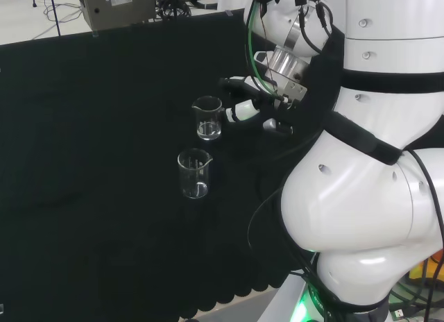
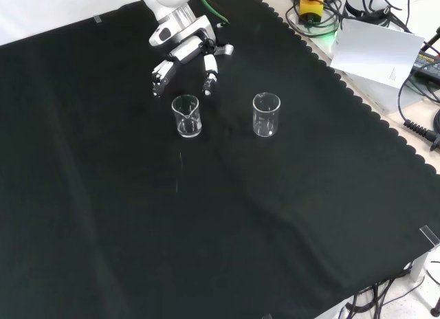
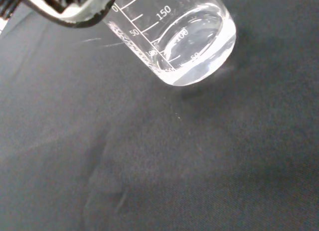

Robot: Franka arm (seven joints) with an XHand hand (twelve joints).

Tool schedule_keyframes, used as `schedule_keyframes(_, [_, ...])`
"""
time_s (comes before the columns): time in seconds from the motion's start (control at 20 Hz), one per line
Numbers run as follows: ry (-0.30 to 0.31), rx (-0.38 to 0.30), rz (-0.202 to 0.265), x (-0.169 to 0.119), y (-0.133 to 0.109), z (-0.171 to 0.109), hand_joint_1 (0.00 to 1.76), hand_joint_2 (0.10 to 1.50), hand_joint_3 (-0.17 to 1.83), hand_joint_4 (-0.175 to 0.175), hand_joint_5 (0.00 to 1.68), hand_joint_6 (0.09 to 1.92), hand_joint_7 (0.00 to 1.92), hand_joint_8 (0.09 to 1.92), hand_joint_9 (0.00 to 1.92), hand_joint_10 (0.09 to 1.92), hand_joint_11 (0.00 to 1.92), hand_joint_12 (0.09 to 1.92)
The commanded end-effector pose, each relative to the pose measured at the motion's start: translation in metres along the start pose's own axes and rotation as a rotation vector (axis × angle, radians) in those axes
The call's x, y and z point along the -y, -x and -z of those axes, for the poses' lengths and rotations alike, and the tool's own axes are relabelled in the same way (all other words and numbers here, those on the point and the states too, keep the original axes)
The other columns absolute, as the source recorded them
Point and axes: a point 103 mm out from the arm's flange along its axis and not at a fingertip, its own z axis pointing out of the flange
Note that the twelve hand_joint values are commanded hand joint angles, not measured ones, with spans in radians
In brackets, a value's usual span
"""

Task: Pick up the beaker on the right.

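Two clear glass beakers stand upright on the black cloth. In the front view one beaker (image 2: 186, 116) is on the left and the other beaker (image 2: 266, 115) on the right. The hand (image 2: 184, 52) hovers just behind the left one, its fingers (image 2: 159, 80) bent at the joints and spread to either side of the rim, holding nothing. In the head view the hand (image 1: 244, 107) sits just right of the farther beaker (image 1: 207, 119), while the nearer beaker (image 1: 193, 173) stands apart. The wrist view shows that beaker (image 3: 182, 39) close up, with printed scale marks, beside a fingertip (image 3: 67, 9).
The black cloth (image 2: 206, 229) spreads wide in front of the beakers. Its scalloped edge (image 2: 357, 99) runs along the front view's right, with cables and a white sheet beyond. The arm's big white links (image 1: 368, 162) fill the head view's right.
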Motion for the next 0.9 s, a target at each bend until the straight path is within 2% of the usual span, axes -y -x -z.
schedule_keyframes(0.05, [0.0, -0.041, 0.049, -0.007, 0.001, -0.011, 0.84, 0.58, 0.54, -0.028, 0.35, 0.09, 0.19, 0.64, 0.27, 0.64, 0.0, 1.22])
schedule_keyframes(0.45, [-0.014, -0.097, 0.109, -0.013, 0.004, -0.024, 0.84, 0.55, 0.57, -0.027, 0.36, 0.09, 0.23, 0.65, 0.31, 0.63, 0.0, 1.22])
schedule_keyframes(0.65, [-0.018, -0.129, 0.122, -0.02, 0.003, -0.028, 0.85, 0.54, 0.59, -0.025, 0.37, 0.09, 0.26, 0.65, 0.34, 0.62, 0.0, 1.22])
schedule_keyframes(0.9, [-0.011, -0.135, 0.143, -0.027, 0.0, -0.032, 0.86, 0.53, 0.59, -0.023, 0.37, 0.09, 0.27, 0.65, 0.35, 0.62, 0.0, 1.22])
